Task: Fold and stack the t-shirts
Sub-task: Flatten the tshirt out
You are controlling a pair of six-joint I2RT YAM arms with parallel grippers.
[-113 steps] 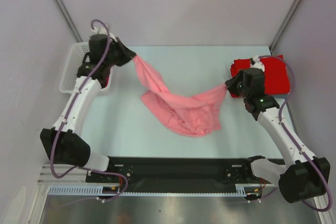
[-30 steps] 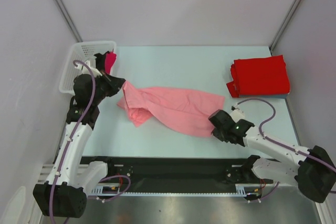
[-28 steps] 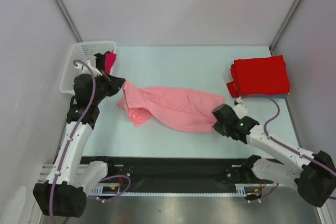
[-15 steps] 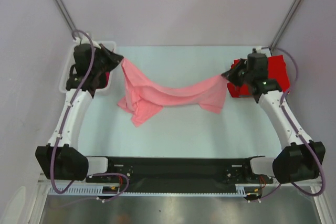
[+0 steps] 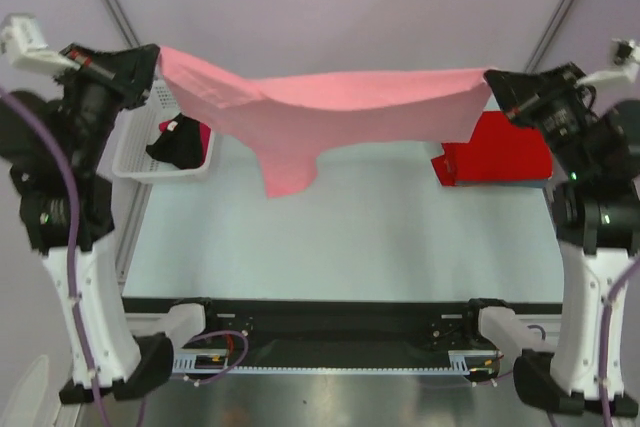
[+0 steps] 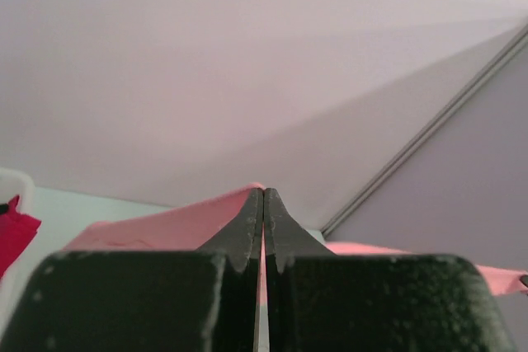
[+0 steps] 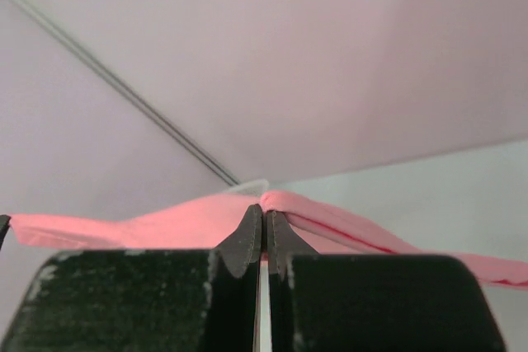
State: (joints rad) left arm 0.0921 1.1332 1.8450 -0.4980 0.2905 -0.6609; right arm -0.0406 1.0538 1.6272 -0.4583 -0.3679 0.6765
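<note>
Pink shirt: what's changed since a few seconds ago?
Both arms rose and spread, lifting the pink shirt off the table. It now hangs stretched between the left gripper and right gripper, both still shut on it. The folded red shirts and the basket stayed put.

Hanging in the air above the table (image 5: pixel 350 247), pinched at its left end by the left gripper (image 5: pixel 153 58) and at its right end by the right gripper (image 5: pixel 491 81): a stretched t-shirt (image 5: pixel 330 107). Lying on the table at the far right: folded t-shirts (image 5: pixel 505 152). Standing at the far left: a basket (image 5: pixel 131 152), holding another t-shirt (image 5: pixel 192 137) inside.
</note>
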